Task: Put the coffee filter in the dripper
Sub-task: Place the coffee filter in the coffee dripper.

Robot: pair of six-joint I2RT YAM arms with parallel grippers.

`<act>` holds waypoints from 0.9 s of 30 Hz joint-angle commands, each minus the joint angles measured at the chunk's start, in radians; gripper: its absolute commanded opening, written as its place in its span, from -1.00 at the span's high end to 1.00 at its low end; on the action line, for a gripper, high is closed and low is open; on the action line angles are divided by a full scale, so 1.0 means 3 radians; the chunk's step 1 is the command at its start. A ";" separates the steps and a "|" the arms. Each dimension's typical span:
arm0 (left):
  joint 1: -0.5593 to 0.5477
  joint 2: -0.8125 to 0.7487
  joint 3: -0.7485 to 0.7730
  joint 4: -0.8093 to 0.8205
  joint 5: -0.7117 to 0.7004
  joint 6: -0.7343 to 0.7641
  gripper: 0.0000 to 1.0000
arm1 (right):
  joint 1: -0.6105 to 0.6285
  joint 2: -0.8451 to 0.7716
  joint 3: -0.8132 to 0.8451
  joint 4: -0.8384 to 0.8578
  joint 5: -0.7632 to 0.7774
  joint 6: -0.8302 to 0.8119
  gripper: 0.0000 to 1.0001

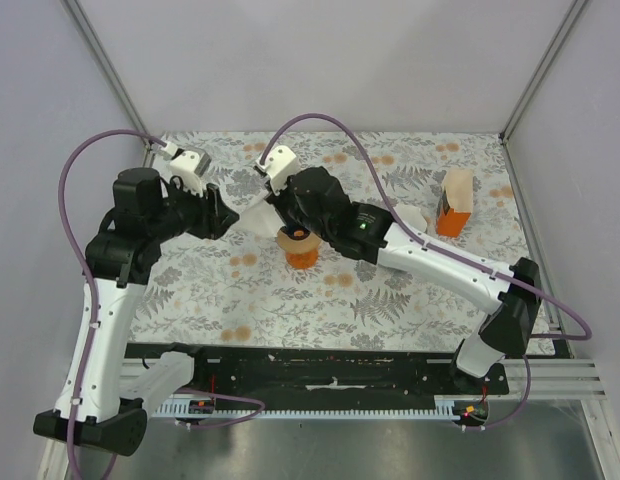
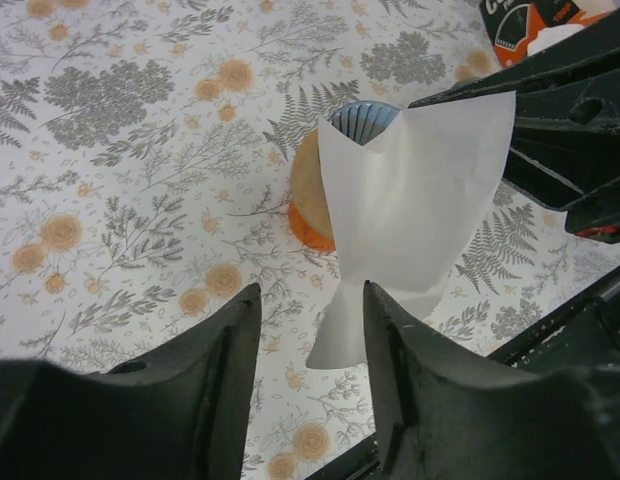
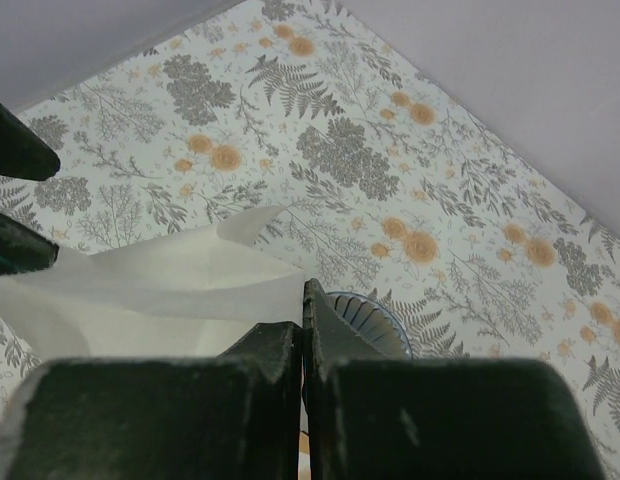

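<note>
The white paper coffee filter (image 2: 415, 195) hangs in the air just above and beside the dripper (image 2: 312, 195), an orange cone with a blue ribbed inside (image 3: 375, 318). My right gripper (image 3: 303, 298) is shut on one edge of the filter (image 3: 160, 280). My left gripper (image 2: 310, 300) is open; the filter's narrow lower end hangs between its fingers, close to the right one, with a clear gap on the left. From above, the dripper (image 1: 299, 247) stands mid-table, with the filter (image 1: 258, 218) between the left gripper (image 1: 228, 215) and the right gripper (image 1: 280, 205).
An orange box (image 1: 453, 203) stands at the back right of the flowered tablecloth (image 1: 410, 290). Beside it lies something white (image 1: 415, 218). Grey walls close in the table on three sides.
</note>
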 commanded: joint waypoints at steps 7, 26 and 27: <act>-0.0037 0.0224 0.0158 0.0384 0.0588 -0.0114 -0.48 | -0.0272 -0.0045 0.0527 -0.0867 -0.0156 0.0278 1.00; -0.0118 0.0491 -0.0092 0.0804 0.0445 -0.0467 -0.38 | -0.0825 0.0860 0.1248 -0.1937 -0.0836 0.0544 1.00; -0.0134 0.0491 -0.0138 0.0824 0.0445 -0.0467 -0.38 | -0.0835 0.0876 0.1253 -0.1957 -0.0862 0.0539 1.00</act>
